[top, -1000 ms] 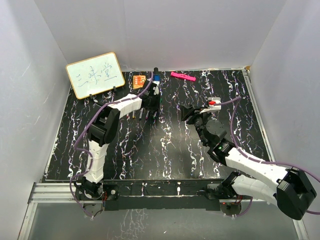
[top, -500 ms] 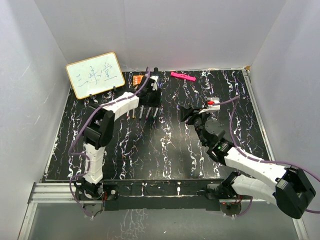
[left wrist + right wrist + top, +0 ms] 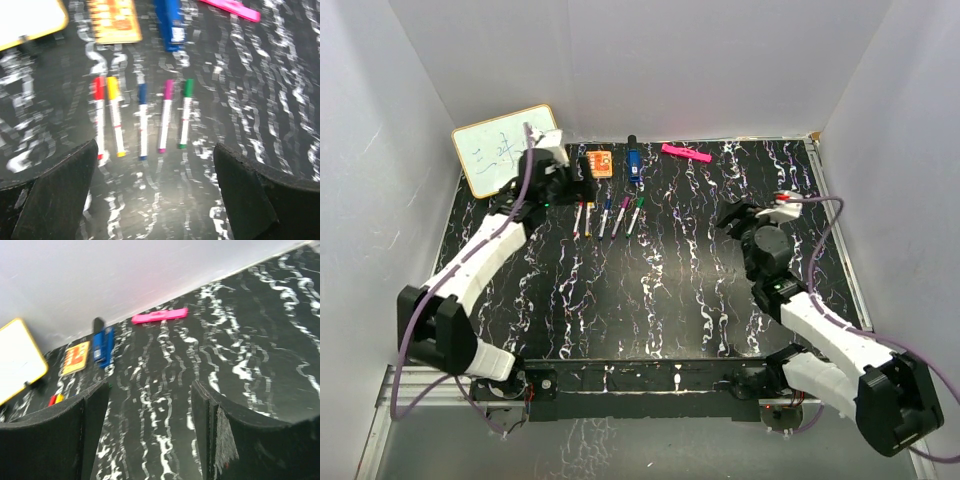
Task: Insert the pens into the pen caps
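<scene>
You've got a black marbled surface with both arms over it.

- **Left arm:** it reaches to the far left. Its tool is just left of the pen row, beside the whiteboard. The fingers are spread wide with nothing between them.
- **Right arm:** it sits on the right, well apart from the pens. Its tool is also parted and empty, facing the far left.
- **Far edge, left to right:** orange square, thick blue block, flat pink bar.
- **Pens:** just near of the square and block, five pens lie flat in a row. They're side by side, roughly parallel, each running near to far. The barrels are white with a small coloured end nearest you.
- **Caps:** the caps are at the far ends, in line with the barrels. Left to right they're red, yellow, blue, purple, green. The red and yellow pens lie closest together.

The left wrist view is blurred, so you can't tell how fully each cap is seated.
</scene>
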`<state>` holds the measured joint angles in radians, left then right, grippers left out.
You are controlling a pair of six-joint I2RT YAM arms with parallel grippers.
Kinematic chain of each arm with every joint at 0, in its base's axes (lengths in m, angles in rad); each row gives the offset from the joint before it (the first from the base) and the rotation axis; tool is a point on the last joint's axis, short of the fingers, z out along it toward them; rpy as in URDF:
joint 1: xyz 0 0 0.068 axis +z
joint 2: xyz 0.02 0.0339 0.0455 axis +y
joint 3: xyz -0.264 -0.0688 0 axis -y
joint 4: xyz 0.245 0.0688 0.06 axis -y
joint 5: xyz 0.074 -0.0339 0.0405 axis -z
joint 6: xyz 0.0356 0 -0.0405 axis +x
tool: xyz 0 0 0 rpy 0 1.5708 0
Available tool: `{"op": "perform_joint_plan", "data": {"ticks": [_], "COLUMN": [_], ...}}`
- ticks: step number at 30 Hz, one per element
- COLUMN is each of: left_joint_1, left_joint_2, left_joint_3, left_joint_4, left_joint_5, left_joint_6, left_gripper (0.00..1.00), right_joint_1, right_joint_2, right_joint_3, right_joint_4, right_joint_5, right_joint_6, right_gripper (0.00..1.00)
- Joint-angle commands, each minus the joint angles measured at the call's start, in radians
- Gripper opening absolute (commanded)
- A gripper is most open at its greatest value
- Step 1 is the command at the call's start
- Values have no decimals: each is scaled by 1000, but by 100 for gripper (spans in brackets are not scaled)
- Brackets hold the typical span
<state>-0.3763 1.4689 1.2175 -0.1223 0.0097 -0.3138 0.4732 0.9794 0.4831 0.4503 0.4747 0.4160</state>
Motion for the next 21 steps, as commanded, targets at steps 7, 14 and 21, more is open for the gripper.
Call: {"op": "perform_joint_plan", "data": {"ticks": [7, 14, 21], "left_joint_1": [178, 266, 266], "left_joint_2": [-339, -393, -437], "left_joint_3": [-207, -237, -267], "left_joint_4": [-119, -226, -228], "left_joint_5": [-173, -176, -155], "left_joint_6": [56, 68, 28], "left_gripper": [98, 98, 98], "right_joint_1": [-334, -429, -430], "right_joint_2": [-72, -78, -73], "right_joint_3": [-17, -19, -9], "right_joint_4": [-94, -134, -162], "right_joint_5": [-130, -207, -209], "right_joint_6": [126, 174, 185], "right_gripper": [75, 77, 83]}}
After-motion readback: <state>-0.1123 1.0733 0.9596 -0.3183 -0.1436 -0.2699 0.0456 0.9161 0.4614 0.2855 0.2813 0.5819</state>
